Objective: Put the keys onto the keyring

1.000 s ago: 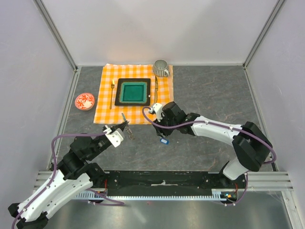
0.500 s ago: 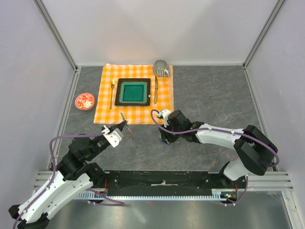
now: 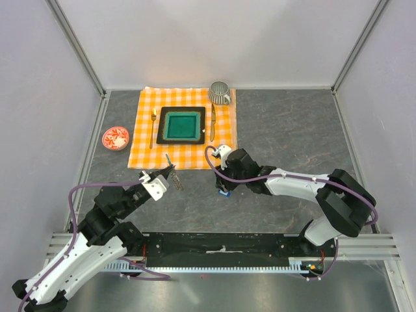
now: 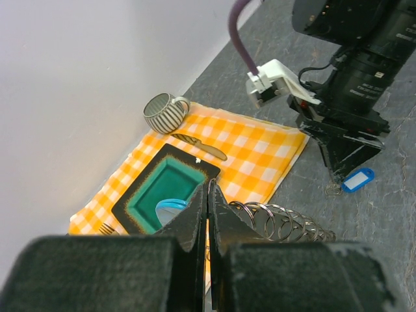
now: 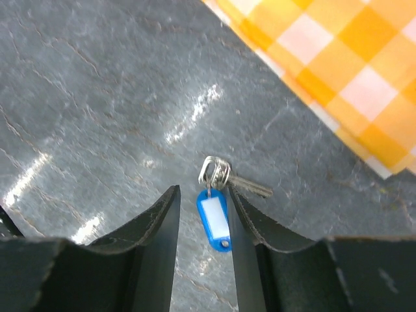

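Observation:
My left gripper (image 3: 170,171) hangs above the table near the cloth's front edge, shut on the keyring (image 4: 286,224), a silvery coil of rings trailing to the right of its tips (image 4: 208,188). A light-blue tag (image 4: 170,208) shows just left of those tips. My right gripper (image 5: 202,192) is down at the tabletop and open. A blue tag (image 5: 214,221) lies between its fingers, close against the right one. A small ring joins that tag to a silvery key (image 5: 250,187). From above, this tag (image 3: 225,192) peeks out under the right gripper.
An orange checked cloth (image 3: 143,140) carries a green square plate (image 3: 162,127), a gold fork (image 3: 153,127), a gold knife (image 3: 212,123) and a striped mug (image 3: 220,92). A small red dish (image 3: 116,138) sits left of the cloth. White walls enclose the table.
My right gripper has moved nearer and down over the blue tag, and its jaws have narrowed around it. The left arm has not moved.

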`<state>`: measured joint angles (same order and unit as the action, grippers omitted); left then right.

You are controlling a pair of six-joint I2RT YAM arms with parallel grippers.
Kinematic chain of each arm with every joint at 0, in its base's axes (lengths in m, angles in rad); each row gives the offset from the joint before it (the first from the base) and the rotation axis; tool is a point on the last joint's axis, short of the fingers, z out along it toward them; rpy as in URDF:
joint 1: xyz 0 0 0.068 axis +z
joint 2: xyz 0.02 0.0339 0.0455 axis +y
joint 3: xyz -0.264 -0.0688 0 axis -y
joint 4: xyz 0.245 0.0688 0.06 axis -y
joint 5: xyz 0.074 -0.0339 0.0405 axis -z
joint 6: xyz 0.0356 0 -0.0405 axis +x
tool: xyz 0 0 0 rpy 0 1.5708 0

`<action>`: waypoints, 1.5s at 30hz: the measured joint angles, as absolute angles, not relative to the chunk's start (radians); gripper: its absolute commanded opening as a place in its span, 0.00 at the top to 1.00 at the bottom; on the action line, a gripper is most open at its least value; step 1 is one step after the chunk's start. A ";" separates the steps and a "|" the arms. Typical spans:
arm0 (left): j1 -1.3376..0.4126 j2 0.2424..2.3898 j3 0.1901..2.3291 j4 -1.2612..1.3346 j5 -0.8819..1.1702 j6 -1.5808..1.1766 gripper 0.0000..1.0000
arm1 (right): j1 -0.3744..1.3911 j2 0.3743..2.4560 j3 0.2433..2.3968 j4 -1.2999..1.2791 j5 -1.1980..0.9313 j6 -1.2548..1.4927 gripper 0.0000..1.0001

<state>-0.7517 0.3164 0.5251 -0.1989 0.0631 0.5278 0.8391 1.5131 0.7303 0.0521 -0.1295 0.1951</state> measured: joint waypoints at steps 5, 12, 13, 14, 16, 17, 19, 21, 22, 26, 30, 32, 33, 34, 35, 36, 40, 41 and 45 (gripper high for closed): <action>-0.747 0.317 0.524 -0.199 0.064 0.527 0.98 | 0.841 1.555 0.842 -0.047 -0.127 0.182 0.60; -0.746 0.318 0.524 -0.199 0.071 0.527 0.98 | 0.841 1.607 0.939 -0.180 -0.126 0.165 0.65; -0.746 0.318 0.524 -0.199 0.073 0.527 0.98 | 0.841 1.612 0.941 -0.190 -0.127 0.163 0.66; -0.746 0.318 0.524 -0.199 0.077 0.527 0.98 | 0.841 1.620 0.941 -0.200 -0.130 0.162 0.67; -0.745 0.318 0.524 -0.199 0.081 0.527 0.98 | 0.843 1.634 0.941 -0.211 -0.130 0.160 0.69; -0.745 0.318 0.524 -0.199 0.081 0.527 0.98 | 0.845 1.645 0.941 -0.213 -0.131 0.160 0.69; -0.744 0.318 0.524 -0.199 0.082 0.527 0.98 | 0.848 1.657 0.941 -0.216 -0.133 0.160 0.71; -0.742 0.318 0.524 -0.199 0.083 0.527 0.98 | 0.849 1.667 0.941 -0.219 -0.134 0.160 0.72; -0.741 0.318 0.524 -0.199 0.083 0.527 0.98 | 0.850 1.671 0.941 -0.220 -0.134 0.160 0.73; -0.741 0.318 0.524 -0.199 0.085 0.527 0.98 | 0.852 1.678 0.941 -0.219 -0.134 0.160 0.74; -0.741 0.318 0.524 -0.199 0.087 0.527 0.98 | 0.852 1.692 0.941 -0.219 -0.133 0.160 0.75; -0.741 0.318 0.524 -0.199 0.088 0.527 0.98 | 0.852 1.699 0.941 -0.218 -0.133 0.160 0.76; -0.741 0.318 0.524 -0.199 0.088 0.527 0.98 | 0.852 1.700 0.941 -0.218 -0.133 0.160 0.76; -0.741 0.318 0.524 -0.199 0.088 0.527 0.98 | 0.852 1.701 0.941 -0.218 -0.133 0.160 0.76; -0.741 0.318 0.524 -0.199 0.088 0.527 0.98 | 0.852 1.701 0.941 -0.217 -0.133 0.160 0.76; -0.741 0.318 0.524 -0.199 0.088 0.527 0.98 | 0.852 1.701 0.941 -0.215 -0.133 0.160 0.76; -0.741 0.318 0.524 -0.199 0.089 0.527 0.98 | 0.852 1.701 0.941 -0.210 -0.133 0.160 0.76; -0.741 0.318 0.524 -0.199 0.089 0.527 0.98 | 0.852 1.702 0.941 -0.209 -0.133 0.160 0.76; -0.741 0.318 0.524 -0.199 0.089 0.527 0.98 | 0.852 1.702 0.941 -0.203 -0.132 0.160 0.78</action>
<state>-0.7406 0.3180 0.5236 -0.1986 0.0891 0.5270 0.8520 1.7016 0.9413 -0.2028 -0.1318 0.1604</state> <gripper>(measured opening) 0.022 0.228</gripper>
